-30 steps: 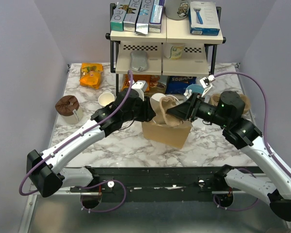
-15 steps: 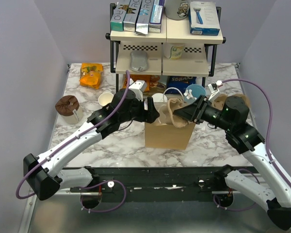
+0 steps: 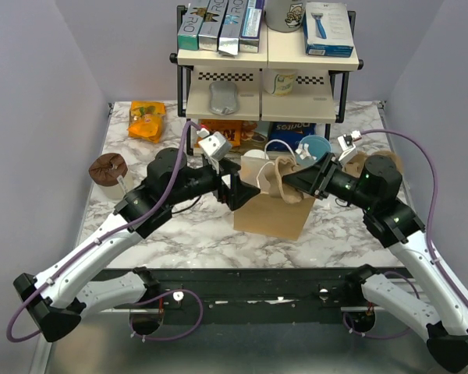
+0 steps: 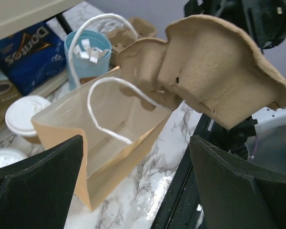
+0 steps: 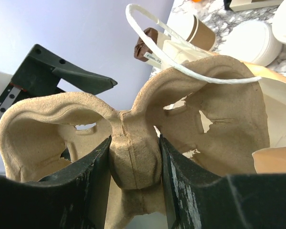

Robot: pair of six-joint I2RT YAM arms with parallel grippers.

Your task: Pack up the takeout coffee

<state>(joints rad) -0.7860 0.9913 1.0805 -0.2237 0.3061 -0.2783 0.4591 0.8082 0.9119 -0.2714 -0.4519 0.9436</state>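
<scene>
One pincer is letting go: left gripper [image 3: 234, 191] is spreading wide, leaving paper bag [image 3: 271, 216] standing ready; right gripper [image 3: 295, 182] is clamping cup carrier [image 3: 278, 179].

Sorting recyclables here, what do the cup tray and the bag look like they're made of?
Cup tray: likely molded paper pulp, matte tan, with a rough fibrous surface. Bag: brown kraft paper, smooth and matte, with crisp folds; its handles look like white twisted cord, paper or string.
</scene>
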